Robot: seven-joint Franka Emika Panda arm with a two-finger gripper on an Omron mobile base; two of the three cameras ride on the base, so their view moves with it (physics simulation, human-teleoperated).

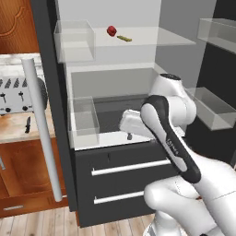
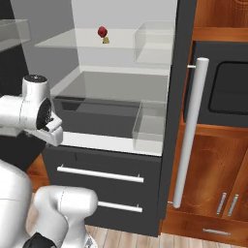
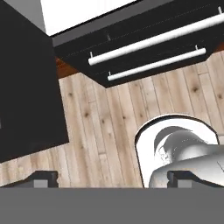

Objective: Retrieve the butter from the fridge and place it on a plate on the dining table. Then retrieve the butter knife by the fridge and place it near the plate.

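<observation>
The fridge (image 1: pixel 115 152) stands open, and the butter (image 1: pixel 124 38) lies on its upper glass shelf, just right of a small round red item (image 1: pixel 111 31), far above and well apart from the arm. The gripper (image 3: pixel 111 179) hangs low in front of the two lower drawers (image 3: pixel 148 48), pointing down at the wood floor (image 3: pixel 100 127), its fingertips (image 3: pixel 43 178) spread wide with nothing between them. The butter knife (image 1: pixel 27 124) lies on the counter (image 1: pixel 16 131) left of the fridge, near a toaster (image 1: pixel 18 94)
</observation>
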